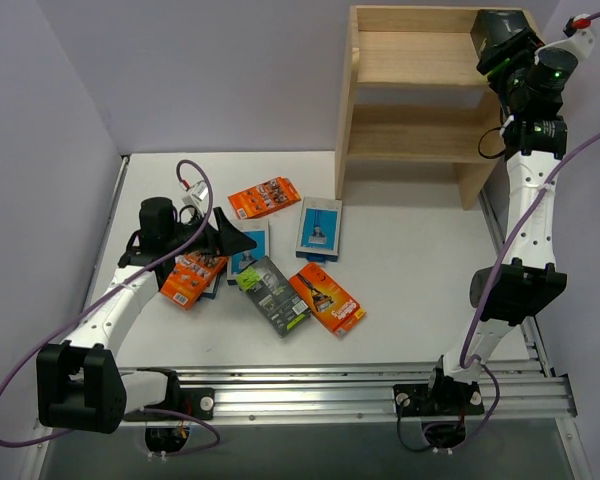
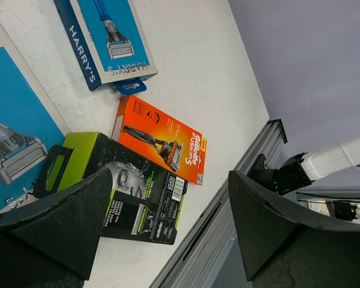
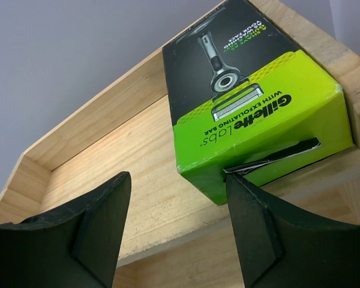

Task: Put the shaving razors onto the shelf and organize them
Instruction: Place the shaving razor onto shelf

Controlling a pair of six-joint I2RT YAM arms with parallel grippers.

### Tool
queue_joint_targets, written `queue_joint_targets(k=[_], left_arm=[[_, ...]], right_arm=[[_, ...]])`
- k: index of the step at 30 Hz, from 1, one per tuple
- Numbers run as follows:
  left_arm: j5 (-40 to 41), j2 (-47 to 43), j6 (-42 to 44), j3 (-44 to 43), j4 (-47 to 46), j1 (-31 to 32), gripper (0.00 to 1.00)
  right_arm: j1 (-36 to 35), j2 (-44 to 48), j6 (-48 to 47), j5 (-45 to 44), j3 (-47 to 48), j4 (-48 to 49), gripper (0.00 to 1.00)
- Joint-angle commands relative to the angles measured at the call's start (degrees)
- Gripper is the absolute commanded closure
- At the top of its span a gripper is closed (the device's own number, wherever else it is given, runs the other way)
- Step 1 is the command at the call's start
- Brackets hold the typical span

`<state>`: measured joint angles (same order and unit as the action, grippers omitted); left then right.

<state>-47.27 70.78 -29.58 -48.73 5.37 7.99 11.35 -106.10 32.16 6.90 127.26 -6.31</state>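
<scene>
On a white surface [image 1: 420,290], the right end effector [image 3: 177,180] stands open and empty beside a black, lime-ended razor box [image 3: 252,114] tucked into the pale wooden shelf's [image 1: 410,60] top right corner, likely starting a row, while the left end effector [image 2: 170,175], wide open and empty, hovers above scattered orange, blue and black packs [image 1: 327,298] toward the surface's left edge.

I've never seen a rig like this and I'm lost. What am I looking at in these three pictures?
Two robot arms stand at the near edge of a white table. One picture looks down from above and behind them. The other two come from a camera on each wrist, its black fingers in view. On the table lie orange packs, light-blue packs and a black-and-green box. The left gripper hangs open above them, holding nothing. The right gripper, also open, faces a second black-and-green box lying on the wooden shelf, top tier.
</scene>
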Motion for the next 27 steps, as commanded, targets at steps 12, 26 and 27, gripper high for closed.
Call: queue_joint_targets(k=[12, 26, 27], left_arm=[[-1.60, 0.06, -0.30, -1.28, -3.61, -0.61, 0.13], [-0.64, -1.00, 0.67, -1.72, -2.38, -1.48, 0.13], [-0.55, -1.09, 0.75, -1.72, -2.38, -1.57, 0.13]], right_arm=[[0.86, 1.07, 0.97, 1.54, 2.56, 3.41, 0.40], [1.65, 16.43, 1.41, 4.35, -11.15, 3.58, 0.35], [1.74, 17.50, 1.32, 4.62, -13.59, 3.76, 0.34]])
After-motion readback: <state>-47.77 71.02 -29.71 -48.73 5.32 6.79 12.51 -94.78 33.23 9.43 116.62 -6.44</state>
